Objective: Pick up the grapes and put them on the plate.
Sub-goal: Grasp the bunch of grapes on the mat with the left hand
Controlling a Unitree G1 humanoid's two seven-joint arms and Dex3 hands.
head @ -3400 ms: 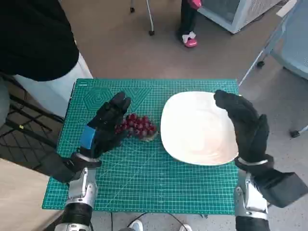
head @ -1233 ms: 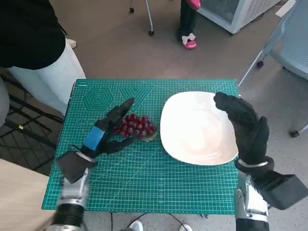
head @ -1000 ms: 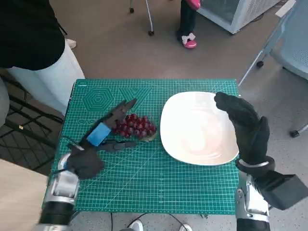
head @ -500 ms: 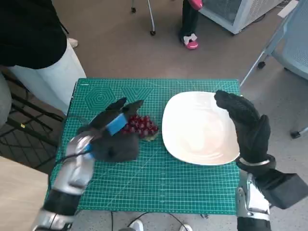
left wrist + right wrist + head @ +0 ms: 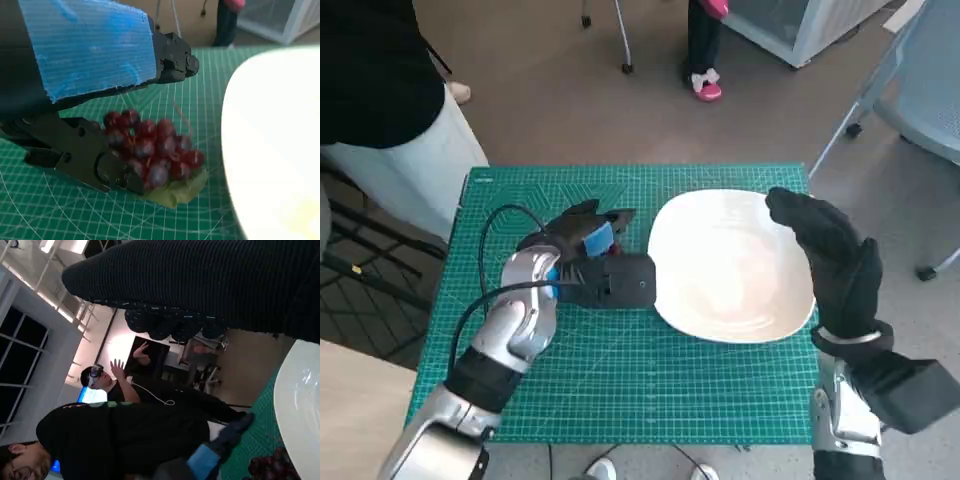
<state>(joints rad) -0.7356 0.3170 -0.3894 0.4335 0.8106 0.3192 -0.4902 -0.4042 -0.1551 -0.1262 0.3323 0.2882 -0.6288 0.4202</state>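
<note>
Since the earliest frame, the left hand [image 5: 588,243] has turned over and shifted toward the plate [image 5: 728,265]; the camera has also shifted slightly. It now covers the grapes [image 5: 150,150] in the head view. The right hand [image 5: 825,255] has not changed position.

Count: one bunch of red grapes, one white plate, one green cutting mat [image 5: 650,390], two robot hands.

Left hand: the left wrist view shows its fingers [image 5: 80,152] spread to either side of the bunch, one against its near side and one [image 5: 175,57] above its far side. The grip appears not yet closed, but contact at the far finger cannot be confirmed.

Right hand: held edge-on over the far right rim of the plate, fingers extended, holding nothing.

Grapes: resting on the mat on a small green leaf [image 5: 177,187], just beside the left edge of the plate, not on it.

Plate contents: nothing visible on its surface.

Two people [image 5: 125,435] appear in the right wrist view.
</note>
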